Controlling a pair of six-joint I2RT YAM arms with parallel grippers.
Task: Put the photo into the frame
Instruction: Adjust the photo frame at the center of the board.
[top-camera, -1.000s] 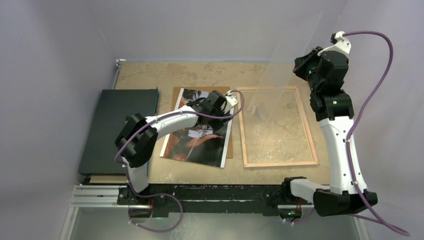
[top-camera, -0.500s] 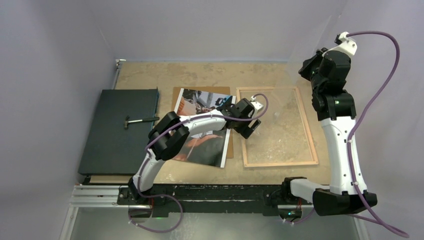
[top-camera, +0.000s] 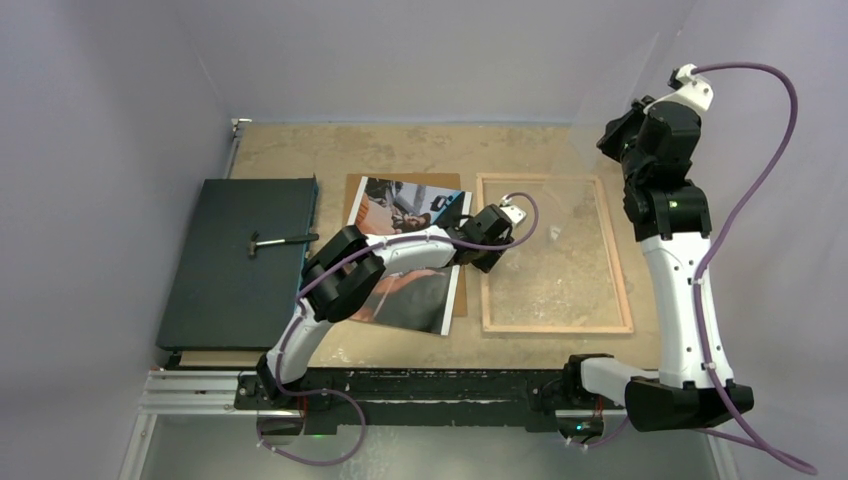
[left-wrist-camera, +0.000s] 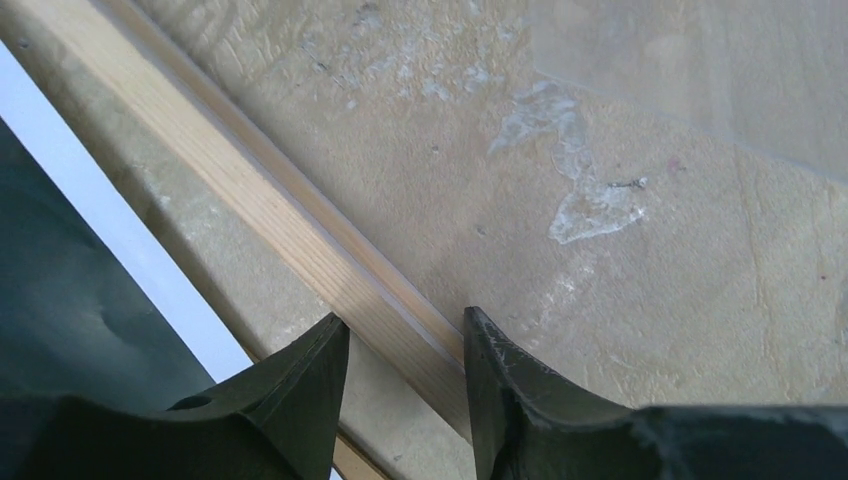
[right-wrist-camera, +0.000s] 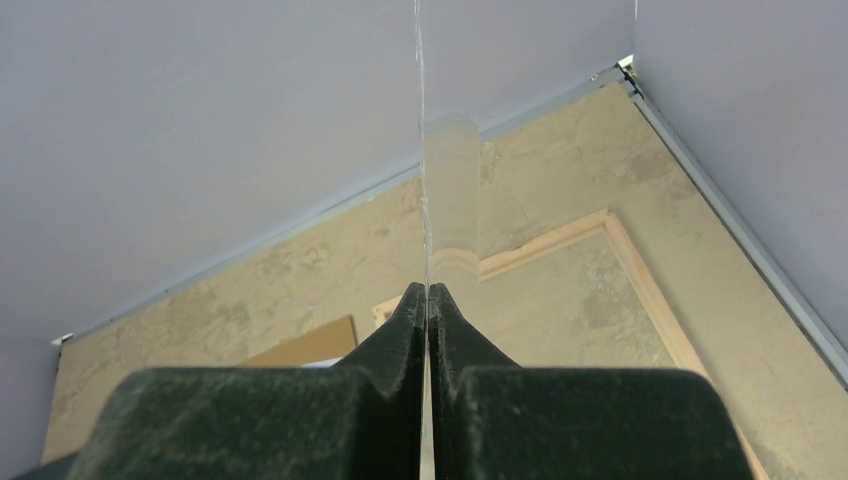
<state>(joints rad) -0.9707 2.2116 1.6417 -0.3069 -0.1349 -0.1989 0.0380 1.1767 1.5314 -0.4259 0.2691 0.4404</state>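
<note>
The photo lies flat at table centre on a brown backing board; its white strip shows in the left wrist view. The frame lies wood back up to its right. My left gripper is open and low over the frame's left rail, one finger on each side of it. My right gripper is raised at the back right. It is shut on the clear pane, held edge-on and upright.
A plain dark flat board lies at the left with a small hammer-like tool on it. Grey walls close in the back and sides. The left arm stretches across the photo.
My left gripper has moved right from over the photo to the frame's left rail. The right gripper moved slightly right with the pane. The tool on the dark board came into view.
</note>
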